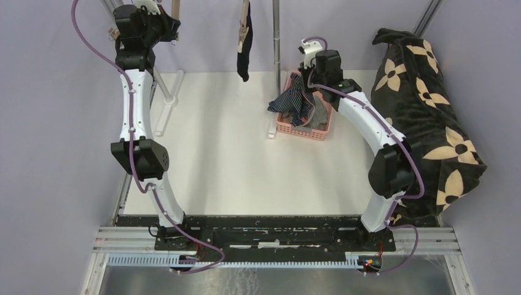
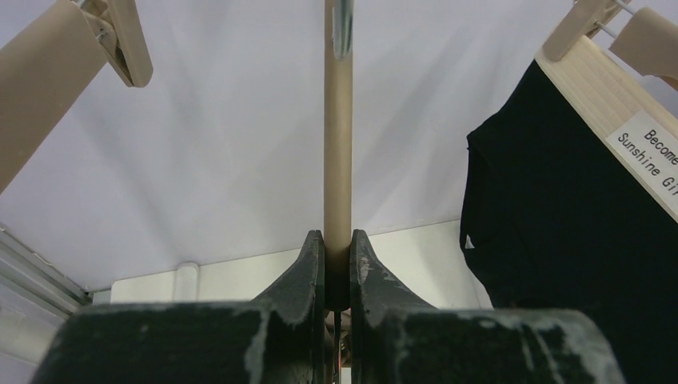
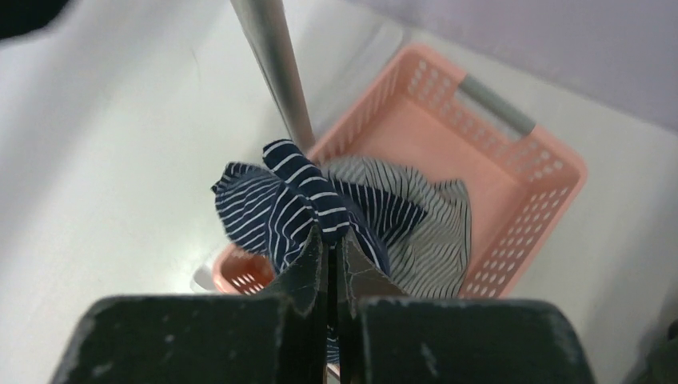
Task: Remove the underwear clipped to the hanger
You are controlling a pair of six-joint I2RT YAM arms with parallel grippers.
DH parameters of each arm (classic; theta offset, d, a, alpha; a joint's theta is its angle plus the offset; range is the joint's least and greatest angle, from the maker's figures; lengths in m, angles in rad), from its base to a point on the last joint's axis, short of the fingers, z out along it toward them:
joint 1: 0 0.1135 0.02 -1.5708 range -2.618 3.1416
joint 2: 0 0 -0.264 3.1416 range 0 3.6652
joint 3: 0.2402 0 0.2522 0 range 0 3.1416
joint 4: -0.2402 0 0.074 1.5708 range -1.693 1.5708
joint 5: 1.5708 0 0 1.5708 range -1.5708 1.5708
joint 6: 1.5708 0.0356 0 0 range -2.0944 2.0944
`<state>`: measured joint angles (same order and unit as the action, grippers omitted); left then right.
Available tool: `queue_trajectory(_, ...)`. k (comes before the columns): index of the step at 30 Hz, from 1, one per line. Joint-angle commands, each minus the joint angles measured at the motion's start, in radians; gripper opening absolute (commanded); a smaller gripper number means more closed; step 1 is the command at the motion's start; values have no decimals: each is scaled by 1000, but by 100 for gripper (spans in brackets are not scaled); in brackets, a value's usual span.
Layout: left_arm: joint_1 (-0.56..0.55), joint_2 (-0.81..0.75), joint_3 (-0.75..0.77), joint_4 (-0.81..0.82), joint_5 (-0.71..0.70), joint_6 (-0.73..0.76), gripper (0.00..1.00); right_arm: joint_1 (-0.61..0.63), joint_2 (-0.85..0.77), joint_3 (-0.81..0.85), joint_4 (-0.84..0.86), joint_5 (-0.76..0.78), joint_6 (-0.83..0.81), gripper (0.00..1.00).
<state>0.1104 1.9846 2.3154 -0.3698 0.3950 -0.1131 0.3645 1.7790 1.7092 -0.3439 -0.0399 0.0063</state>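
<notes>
My left gripper (image 2: 337,236) is raised at the far left (image 1: 167,29) and shut on the tan hanger bar (image 2: 337,144). The black underwear (image 2: 560,240) hangs from a wooden clip (image 2: 596,76) to its right, and also shows in the top view (image 1: 244,55). My right gripper (image 3: 330,232) is shut on the navy striped underwear (image 3: 268,204) and holds it just above the pink basket (image 3: 528,200). A grey-white fine-patterned brief (image 3: 436,236) lies beneath it in the basket. In the top view the navy cloth (image 1: 293,101) drapes over the basket's left rim (image 1: 304,132).
A metal stand pole (image 1: 276,37) rises just left of the basket, close to my right gripper (image 1: 305,83). An empty wooden clip (image 2: 120,40) hangs to the upper left. The flower-print blanket (image 1: 430,117) is heaped at the right edge. A white stand foot (image 1: 167,101) lies at the left.
</notes>
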Motion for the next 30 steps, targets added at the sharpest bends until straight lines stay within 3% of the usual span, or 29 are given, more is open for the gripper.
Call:
queue_trajectory(1,10,10,62,71,-1,-39,3,-7,11,-39,57,63,14,1)
queue_trajectory(17,24,29,74,68,16,-43,3,-16,-55,67,59,145,-28,0)
queue_trajectory(30,25,37,89,48,-19,-52,3,-25,-109,19,90,200,-38,0)
